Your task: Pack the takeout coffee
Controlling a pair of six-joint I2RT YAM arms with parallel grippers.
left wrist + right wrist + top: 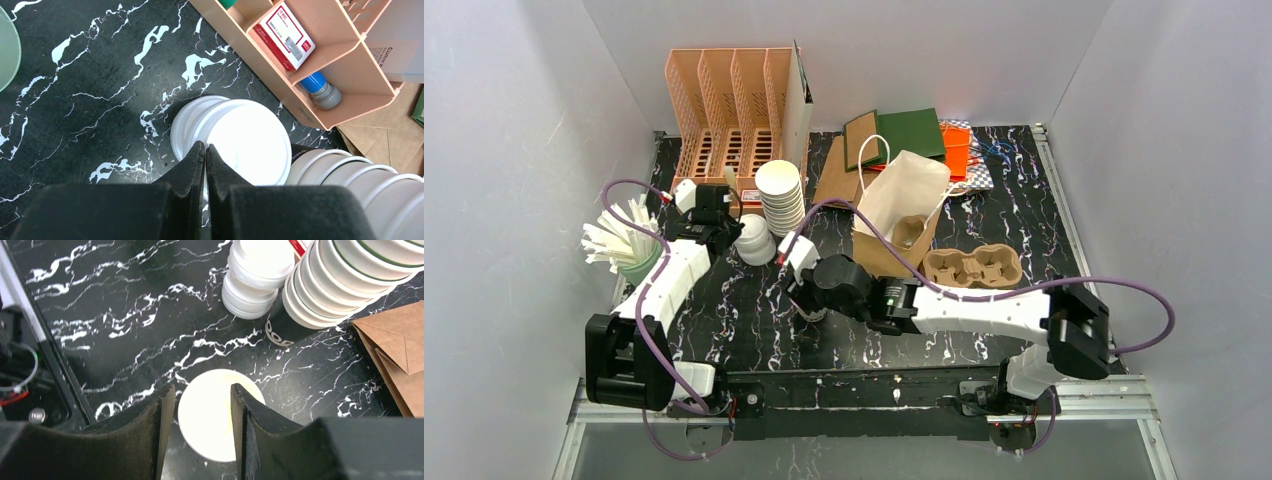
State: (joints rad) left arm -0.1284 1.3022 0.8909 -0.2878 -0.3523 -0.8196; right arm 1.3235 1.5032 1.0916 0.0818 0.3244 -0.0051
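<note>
The left arm [664, 285] and the right arm [984, 310] have white shells on their long links, and black, blocky housings at the joints and bases. A purple cable [1136, 283] loops along each arm. The left gripper [204, 150] and right gripper [202, 395] have black, wedge-shaped fingers [160, 435] with matte faces.

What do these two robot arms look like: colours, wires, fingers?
The left arm and right arm are white shells with chunky black joints, each with a looping purple cable. The left gripper and right gripper each end in two wedge-shaped black fingers.
</note>
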